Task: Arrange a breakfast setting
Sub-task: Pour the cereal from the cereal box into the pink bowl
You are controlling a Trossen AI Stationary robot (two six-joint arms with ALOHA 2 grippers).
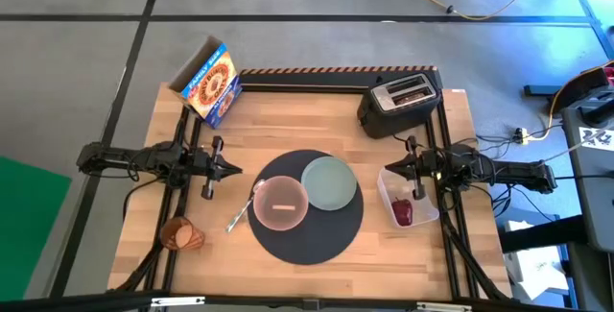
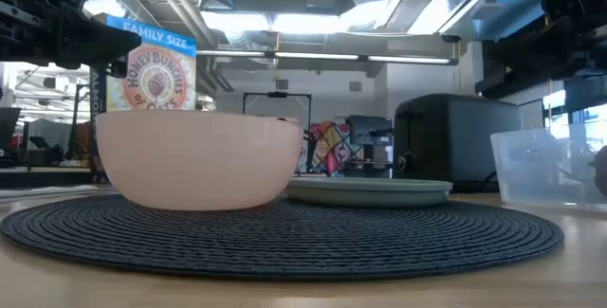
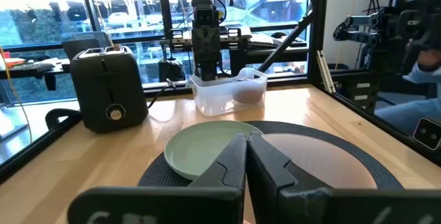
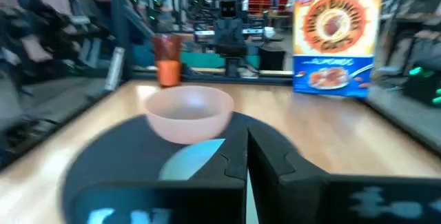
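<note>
A round dark-grey mat (image 1: 317,240) lies at the table's middle. A pink bowl (image 1: 280,204) and a pale-green plate (image 1: 331,182) stand on it side by side. A metal spoon (image 1: 240,214) lies at the mat's left edge beside the bowl. A small amber cup (image 1: 182,235) stands near the front left. A red fruit (image 1: 402,212) lies in a clear tub (image 1: 418,197). My left gripper (image 1: 236,168) is shut and empty, left of the bowl. My right gripper (image 1: 387,169) is shut and empty, right of the plate. I see no toast slice plainly.
A black toaster (image 1: 401,101) stands at the back right. A cereal box (image 1: 209,82) stands at the back left corner. The clear tub sits at the mat's right, below my right gripper. Bare wood shows between the mat and the back edge.
</note>
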